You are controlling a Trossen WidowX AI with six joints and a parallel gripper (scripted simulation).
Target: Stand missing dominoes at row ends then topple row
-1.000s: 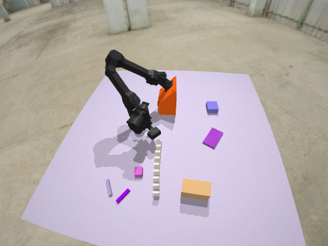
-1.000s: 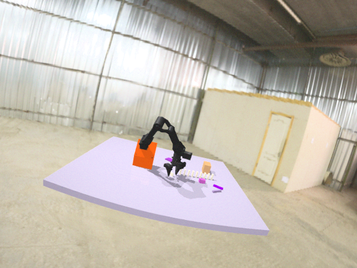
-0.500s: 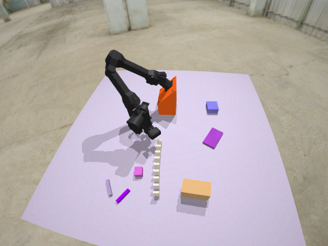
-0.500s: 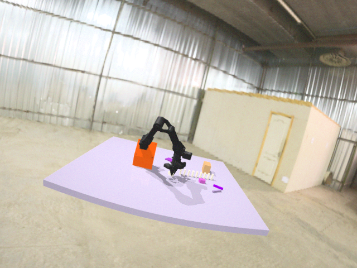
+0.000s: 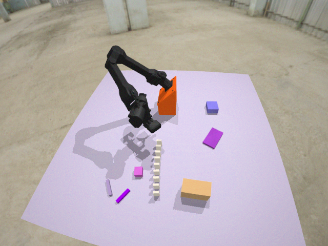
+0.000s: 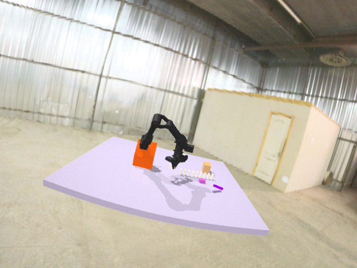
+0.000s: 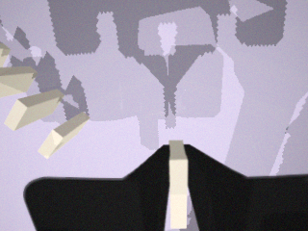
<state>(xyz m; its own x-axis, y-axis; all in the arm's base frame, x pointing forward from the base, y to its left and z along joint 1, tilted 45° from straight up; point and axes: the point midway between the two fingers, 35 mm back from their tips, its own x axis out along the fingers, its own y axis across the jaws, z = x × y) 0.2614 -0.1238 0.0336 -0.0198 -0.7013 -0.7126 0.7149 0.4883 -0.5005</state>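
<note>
My gripper (image 6: 173,167) (image 7: 176,150) is shut on a cream domino (image 6: 171,166) (image 7: 178,175), held between the fingertips a little above the table. Its exact tilt is hard to tell. In the top view the gripper hides this domino. Several cream dominoes stand upright in a straight, evenly spaced row (image 5: 156,171) (image 6: 192,173). The held domino is near the row's end closest to the orange base, beyond that end domino (image 5: 159,142) (image 6: 181,171) (image 7: 64,132). In the wrist view, part of the row shows at the left, apart from the fingers.
A magenta cube (image 5: 138,171) (image 6: 201,180), a lilac stick (image 5: 108,187) and a purple stick (image 5: 122,195) lie left of the row. Right of it are an orange-tan block (image 5: 196,187), a purple slab (image 5: 212,138) and a blue block (image 5: 212,106). The orange base (image 5: 167,103) stands behind.
</note>
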